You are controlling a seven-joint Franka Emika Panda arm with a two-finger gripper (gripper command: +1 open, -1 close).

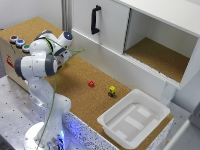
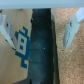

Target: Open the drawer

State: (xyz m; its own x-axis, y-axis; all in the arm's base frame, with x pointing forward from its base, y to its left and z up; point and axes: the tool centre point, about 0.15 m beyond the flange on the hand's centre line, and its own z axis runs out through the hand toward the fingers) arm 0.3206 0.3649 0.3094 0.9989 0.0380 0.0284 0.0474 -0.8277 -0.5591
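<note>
In the wrist view a black bar handle (image 2: pixel 42 50) runs across a wood-coloured drawer front (image 2: pixel 17 55) that bears a blue printed mark. My gripper (image 2: pixel 39 30) is open, and its white fingers (image 2: pixel 5 30) stand one on each side of the handle without touching it. In the exterior view the arm bends down against the wooden box (image 1: pixel 9 57) at the exterior view's left. There the hand (image 1: pixel 61 53) is mostly hidden behind the arm's own links. The handle does not show in that view.
Coloured buttons (image 1: pixel 19 42) sit on top of the wooden box. A small red block (image 1: pixel 91 83) and a yellow block (image 1: pixel 112 90) lie on the cork table. A white tray (image 1: pixel 134 117) stands at the front right. Behind is a white cabinet door (image 1: pixel 107 22) and an open compartment (image 1: pixel 155 52).
</note>
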